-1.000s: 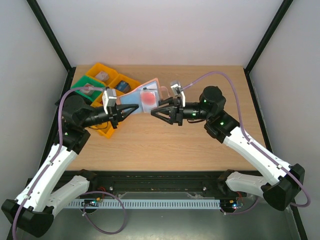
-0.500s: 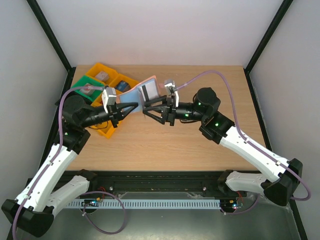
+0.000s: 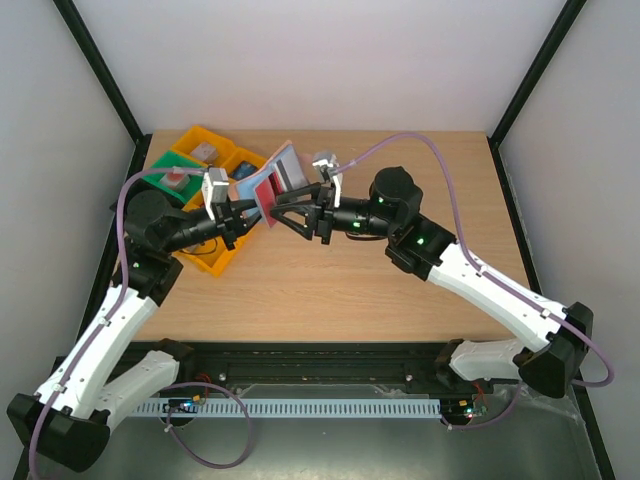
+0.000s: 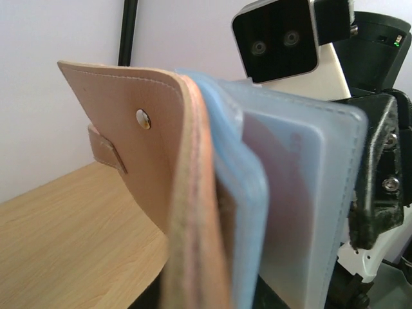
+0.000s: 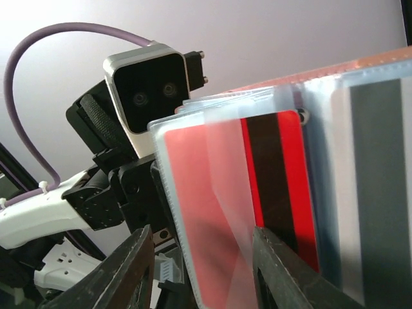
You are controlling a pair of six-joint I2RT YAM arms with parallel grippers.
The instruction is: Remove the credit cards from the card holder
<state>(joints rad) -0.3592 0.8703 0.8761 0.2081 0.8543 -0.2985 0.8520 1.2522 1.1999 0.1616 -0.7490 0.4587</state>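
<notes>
The left claw (image 3: 248,212) is clamped fully shut on the bottom edge of the small tan leather card holder (image 4: 154,161), which hangs open in the air above the wooden table (image 3: 400,290), between the two arms and in front of the yellow plastic trays (image 3: 205,148). Its clear blue-grey plastic sleeves fan out from the leather cover with its metal snap stud (image 4: 143,118). The right claw (image 5: 203,257) stands partly open, one finger either side of a loose clear sleeve over the red credit card with a black stripe (image 5: 219,212). Whether the pads actually touch that sleeve cannot be told. A white card with a grey stripe (image 5: 373,180) sits in the next sleeve.
</notes>
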